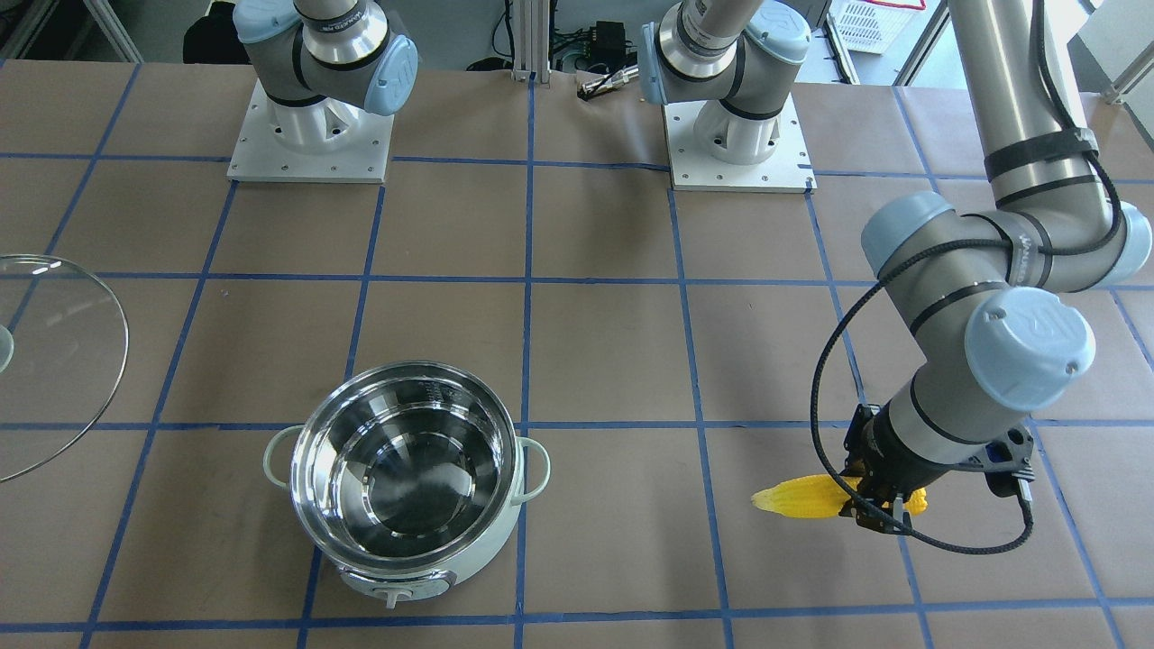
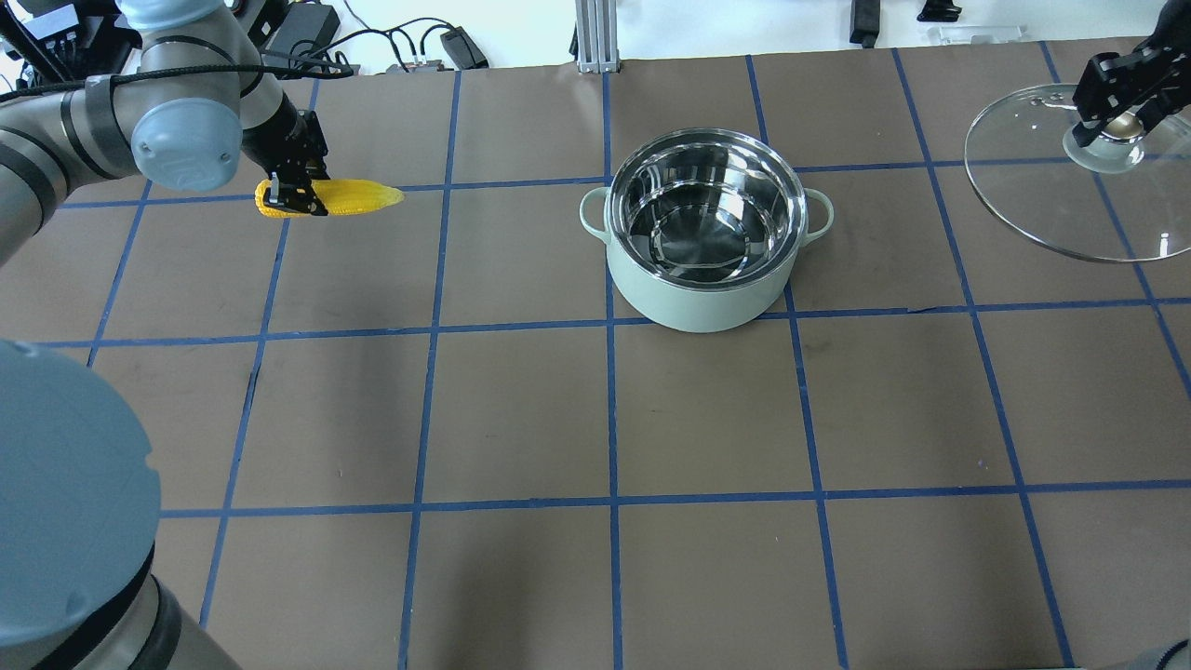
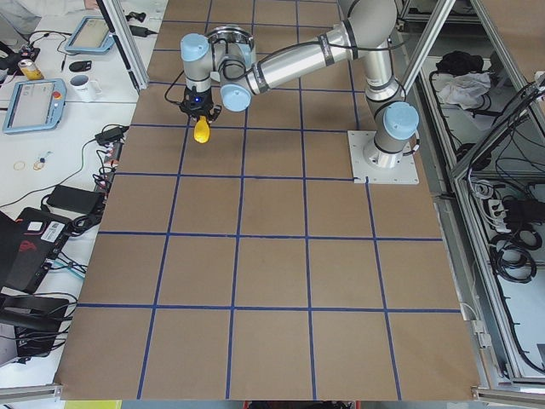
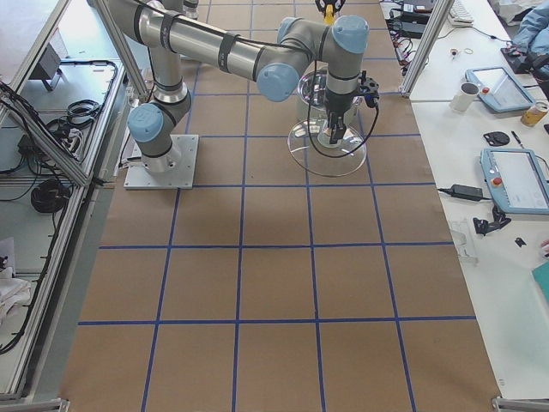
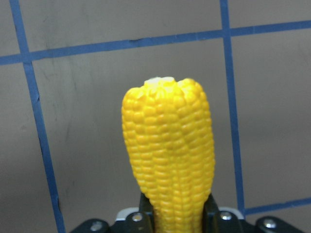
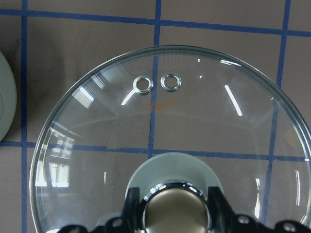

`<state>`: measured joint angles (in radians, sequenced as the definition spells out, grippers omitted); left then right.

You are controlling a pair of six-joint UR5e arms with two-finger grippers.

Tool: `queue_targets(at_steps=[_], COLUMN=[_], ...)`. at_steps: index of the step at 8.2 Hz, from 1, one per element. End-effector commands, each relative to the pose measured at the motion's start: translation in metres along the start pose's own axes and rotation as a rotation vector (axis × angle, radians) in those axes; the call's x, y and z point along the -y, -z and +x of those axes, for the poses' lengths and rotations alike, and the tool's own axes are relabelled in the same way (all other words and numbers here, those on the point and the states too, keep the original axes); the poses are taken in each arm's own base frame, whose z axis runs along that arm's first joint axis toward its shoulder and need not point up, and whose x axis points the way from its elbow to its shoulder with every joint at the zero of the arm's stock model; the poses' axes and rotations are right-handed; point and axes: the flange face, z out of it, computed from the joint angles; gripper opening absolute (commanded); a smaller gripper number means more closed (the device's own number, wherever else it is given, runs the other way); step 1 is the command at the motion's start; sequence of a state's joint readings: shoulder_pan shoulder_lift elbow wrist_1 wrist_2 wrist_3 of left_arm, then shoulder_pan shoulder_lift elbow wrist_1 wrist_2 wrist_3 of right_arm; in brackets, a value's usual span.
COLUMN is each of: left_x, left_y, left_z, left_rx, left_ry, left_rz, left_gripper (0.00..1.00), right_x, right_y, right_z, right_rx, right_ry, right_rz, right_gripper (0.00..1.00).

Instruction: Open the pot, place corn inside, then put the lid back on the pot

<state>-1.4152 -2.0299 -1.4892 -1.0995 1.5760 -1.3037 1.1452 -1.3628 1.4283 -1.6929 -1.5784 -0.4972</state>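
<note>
The mint-green pot point(image 2: 702, 279) stands open near the table's middle, its steel bowl empty; it also shows in the front view point(image 1: 487, 559). My left gripper point(image 2: 293, 195) is shut on the thick end of the yellow corn point(image 2: 358, 197), held level well above the table, far to the pot's left, tip toward the pot. The wrist view shows the corn point(image 5: 167, 155) between the fingers. My right gripper point(image 2: 1112, 121) is shut on the knob of the glass lid point(image 2: 1051, 195), held to the pot's right. The lid point(image 6: 170, 121) fills the right wrist view.
Both arm bases point(image 1: 311, 144) point(image 1: 739, 144) stand on white plates at the robot's side of the table. Brown paper with a blue tape grid covers the table. A desk with tablets point(image 4: 515, 176) and cables runs along the far edge.
</note>
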Motion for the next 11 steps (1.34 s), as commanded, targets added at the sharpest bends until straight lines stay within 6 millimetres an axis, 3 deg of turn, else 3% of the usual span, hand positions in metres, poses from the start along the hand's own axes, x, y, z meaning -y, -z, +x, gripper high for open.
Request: queue_targets(at_steps=[1, 6, 9, 11], left_x=[-0.084, -0.232, -0.305, -0.351], left_y=[0.054, 0.090, 0.120, 0.118], left_z=[-0.007, -0.029, -0.039, -0.051], left_rx=[-0.080, -0.139, -0.193, -0.202], left_ry=[-0.048, -0.043, -0.049, -0.043], left_rz=[0.004, -0.032, -0.070, -0.105], left_gripper=[0.00, 0.00, 0.00, 0.00], right_x=[-0.002, -0.003, -0.004, -0.004], right_y=[-0.001, -0.010, -0.013, -0.014], right_z=[0.002, 0.002, 0.002, 0.003], right_rx=[-0.003, 0.001, 0.004, 0.005], right_ry=[-0.006, 0.002, 0.005, 0.007], right_rz=[-0.005, -0.018, -0.024, -0.022], right_gripper=[0.20, 0.20, 0.20, 0.20])
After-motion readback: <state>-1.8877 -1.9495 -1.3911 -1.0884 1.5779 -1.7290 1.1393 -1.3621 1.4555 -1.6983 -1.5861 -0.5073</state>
